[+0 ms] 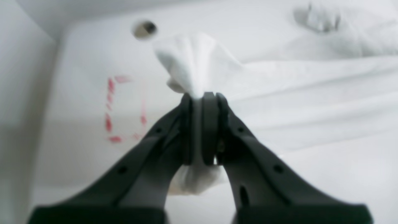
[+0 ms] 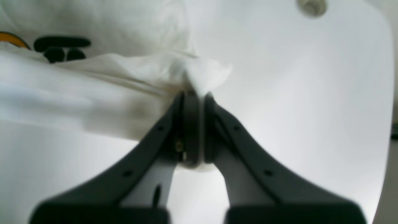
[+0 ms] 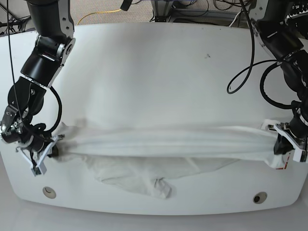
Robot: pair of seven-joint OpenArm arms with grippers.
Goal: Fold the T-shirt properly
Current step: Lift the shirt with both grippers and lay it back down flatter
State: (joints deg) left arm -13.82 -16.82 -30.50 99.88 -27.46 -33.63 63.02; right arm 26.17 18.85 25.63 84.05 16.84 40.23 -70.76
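Left gripper [image 1: 203, 96] clenched on a bunched fold of the T-shirt [image 3: 168, 142]; white cloth sticks out past the fingertips and also hangs below the jaws in the left wrist view. Right gripper [image 2: 196, 93] likewise clamped on a pinch of the same fabric, a small tuft poking out beyond the tips.

Base view: the T-shirt is drawn out in a long horizontal band across the near half of the white table [image 3: 154, 62], spanning from the right gripper [image 3: 50, 149] at the view's left edge to the left gripper [image 3: 279, 147] at the view's right edge. The upper part of the band shows long lengthwise creases. Beneath it, looser cloth sags onto the tabletop toward the front edge, ending in a crumpled lump a little left of centre.

Right wrist view: part of the shirt's print shows at upper left, black lettering [image 2: 60, 46] and a sliver of orange arc [image 2: 12, 39]; too blurred to read.

Left wrist view: red dashed outline [image 1: 124, 109] marked on the table surface just left of the gripper. A round hole [image 1: 144, 29] in the table lies beyond it. Base view shows two such holes near the front edge, one at each end [image 3: 48, 192] [image 3: 260, 198].

Cables [image 3: 250, 62] trail behind the table.
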